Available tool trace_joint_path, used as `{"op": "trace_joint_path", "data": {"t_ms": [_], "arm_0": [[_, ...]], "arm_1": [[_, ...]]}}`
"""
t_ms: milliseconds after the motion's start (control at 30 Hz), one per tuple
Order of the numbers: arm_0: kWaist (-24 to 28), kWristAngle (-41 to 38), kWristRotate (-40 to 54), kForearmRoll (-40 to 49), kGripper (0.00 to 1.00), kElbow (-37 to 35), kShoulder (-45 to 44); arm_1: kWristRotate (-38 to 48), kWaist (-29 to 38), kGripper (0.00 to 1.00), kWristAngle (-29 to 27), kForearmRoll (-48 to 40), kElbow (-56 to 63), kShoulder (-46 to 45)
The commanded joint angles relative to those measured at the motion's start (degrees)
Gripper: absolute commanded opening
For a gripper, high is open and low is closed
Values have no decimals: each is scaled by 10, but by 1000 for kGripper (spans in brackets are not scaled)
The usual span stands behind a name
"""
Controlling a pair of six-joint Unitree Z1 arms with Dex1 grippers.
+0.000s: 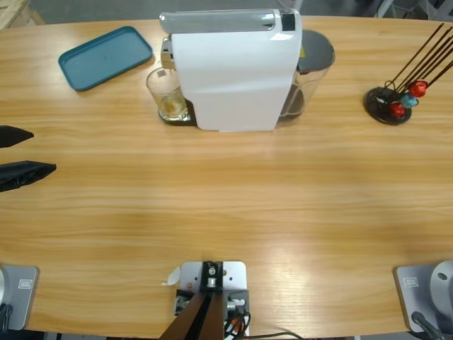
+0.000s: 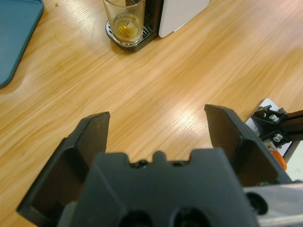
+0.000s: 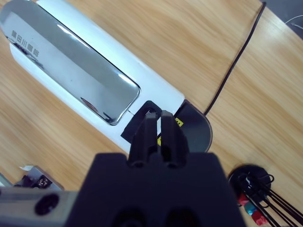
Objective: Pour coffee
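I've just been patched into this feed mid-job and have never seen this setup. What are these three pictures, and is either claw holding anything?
There are three cameras: one looks down on the long wooden table, and one sits on each arm's wrist.

On the table stand a white coffee machine with a chrome lid, a small clear glass on its drip tray holding a shallow layer of brownish liquid, a teal plastic tray, and a black capsule stand with red and blue capsules.

The left gripper hangs over bare wood, jaws wide open, holding nothing. The right gripper is above the machine, jaws shut on nothing.
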Motion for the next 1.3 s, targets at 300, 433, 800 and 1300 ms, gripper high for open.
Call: {"op": "trace_joint_path", "data": {"t_ms": [300,433,800,1300], "arm_0": [[-6,5,-4,-5,867,19,-4],[-6,4,-4,-5,867,19,-4],[-6,3,-4,-6,867,19,-2],[-6,3,-4,-6,867,19,-3]], "arm_1": [[-7,-7,0,-7,13,5,13],[-7,-7,0,-7,13,4,13],[-6,-7,0,-9,13,4,8],[4,18,0,-15,13,30,-6]]}}
